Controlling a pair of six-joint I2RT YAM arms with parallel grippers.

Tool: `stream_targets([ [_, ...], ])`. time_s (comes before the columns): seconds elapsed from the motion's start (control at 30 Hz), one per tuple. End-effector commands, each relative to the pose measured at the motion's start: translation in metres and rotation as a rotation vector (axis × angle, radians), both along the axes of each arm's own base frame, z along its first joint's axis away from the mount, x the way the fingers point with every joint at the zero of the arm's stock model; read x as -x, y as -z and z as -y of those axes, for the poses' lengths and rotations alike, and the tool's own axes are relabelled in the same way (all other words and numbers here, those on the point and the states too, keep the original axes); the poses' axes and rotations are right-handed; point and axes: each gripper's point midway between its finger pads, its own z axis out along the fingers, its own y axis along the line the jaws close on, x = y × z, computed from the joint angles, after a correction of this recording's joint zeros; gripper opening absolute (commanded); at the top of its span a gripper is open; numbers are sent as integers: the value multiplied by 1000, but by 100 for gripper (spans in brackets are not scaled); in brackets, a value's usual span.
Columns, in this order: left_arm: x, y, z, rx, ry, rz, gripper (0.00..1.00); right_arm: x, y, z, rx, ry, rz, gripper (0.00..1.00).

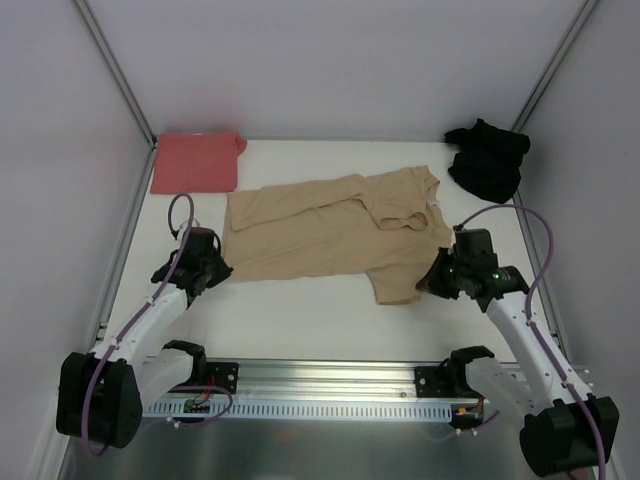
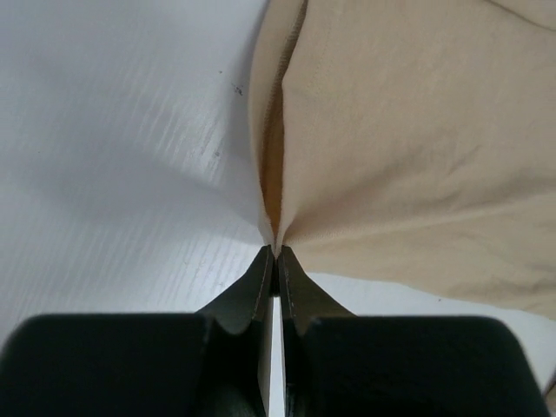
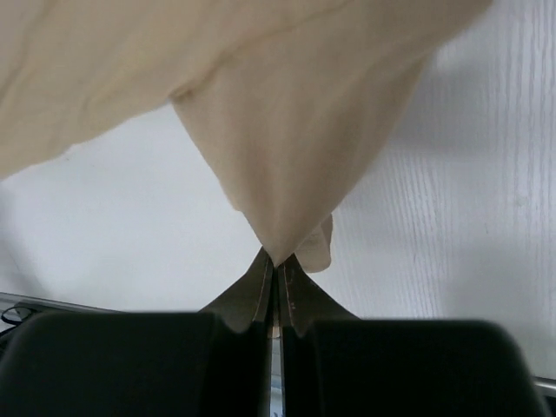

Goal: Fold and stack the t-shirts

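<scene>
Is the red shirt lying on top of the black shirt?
No, the red shirt lies folded far left, the black shirt far right.

Surface: one white table (image 1: pixel 300 320); in the wrist views I see a faint ribbed grain on it.
Landmark: tan t-shirt (image 1: pixel 330 235), spread out and wrinkled at mid-table, collar toward the right.
Far left of landmark: salmon-red t-shirt (image 1: pixel 195 162), folded into a flat rectangle, just beside the landmark's corner; I cannot tell whether they touch.
Far right of landmark: black t-shirt (image 1: pixel 487 160), crumpled in a heap, just beside the collar end.
</scene>
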Motion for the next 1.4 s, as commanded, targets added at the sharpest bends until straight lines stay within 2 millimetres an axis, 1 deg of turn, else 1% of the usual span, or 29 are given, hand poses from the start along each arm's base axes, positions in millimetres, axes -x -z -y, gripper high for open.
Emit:
stream_targets([
  [0.0, -10, -26, -6, -24, -12, 44, 0, -29, -32, -1, 20, -14, 71, 1],
  [0.03, -12, -30, -6, -24, -11, 50, 0, -40, -45, -3, 13, -12, 101, 1],
  [0.07, -12, -33, -6, -25, -11, 54, 0, -46, -43, -4, 16, -16, 81, 1],
  [0.13, -20, -45, -5, -28, -10, 78, 0, -65, -56, -7, 4, -24, 112, 1],
  [0.17, -21, -48, -6, -30, -10, 80, 0, -73, -51, -10, -5, -28, 83, 1],
  [0.27, -35, -66, -6, -41, -10, 103, 0, -101, -59, -14, -24, -44, 86, 1],
  [0.33, -41, -69, -6, -44, -10, 99, 0, -117, -65, -14, -30, -50, 96, 1],
  [0.37, -45, -72, -6, -45, -11, 102, 0, -129, -79, -15, -39, -56, 126, 1],
  [0.43, -55, -79, -6, -47, -12, 113, 0, -146, -73, -12, -39, -55, 98, 1],
  [0.47, -62, -81, -6, -50, -13, 111, 0, -159, -87, -13, -57, -56, 126, 1],
  [0.5, -66, -83, -6, -50, -13, 115, 0, -168, -80, -12, -61, -56, 98, 1],
  [0.53, -70, -84, -6, -50, -16, 114, 0, -176, -82, -12, -68, -52, 98, 1],
  [0.57, -77, -86, -6, -52, -15, 112, 0, -190, -97, -11, -88, -50, 132, 1],
  [0.6, -82, -87, -6, -51, -14, 114, 0, -200, -90, -11, -95, -46, 110, 1],
  [0.67, -92, -93, -7, -51, -19, 123, 0, -218, -95, -11, -114, -42, 115, 1],
  [0.7, -96, -86, -8, -57, -18, 101, 0, -232, -110, -11, -121, -43, 147, 1],
  [0.73, -100, -85, -7, -54, -17, 101, 0, -243, -95, -11, -124, -41, 107, 1],
  [0.77, -106, -82, -9, -56, -22, 87, 0, -251, -93, -12, -134, -43, 98, 1],
  [0.8, -109, -80, -9, -55, -22, 82, 0, -266, -105, -13, -140, -48, 129, 0],
  [0.83, -113, -79, -9, -52, -22, 80, 0, -276, -85, -13, -145, -44, 82, 0],
  [0.93, -126, -74, -10, -52, -28, 68, 0, -307, -68, -12, -171, -38, 54, 1],
  [1.0, -132, -63, -11, -51, -29, 40, 0, -320, -58, -12, -186, -36, 43, 1],
  [1.03, -137, -63, -11, -48, -29, 40, 0, -331, -60, -10, -192, -42, 65, 2],
  [1.07, -140, -55, -10, -49, -24, 20, 0, -337, -38, -9, -186, -38, 29, 17],
  [1.1, -143, -53, -10, -52, -23, 12, 1, -343, -33, -5, -170, -44, 33, 97],
  [1.23, -155, -51, -14, -67, -27, 4, 1, -350, -29, 3, -143, -37, 75, 99],
  [1.27, -156, -49, -15, -69, -28, 1, 1, -341, -20, 3, -142, -36, 53, 100],
  [1.3, -158, -49, -17, -71, -34, 1, 1, -337, -32, 3, -141, -37, 77, 99],
  [1.37, -161, -49, -17, -71, -34, 4, 1, -325, -26, 4, -141, -35, 64, 99],
])
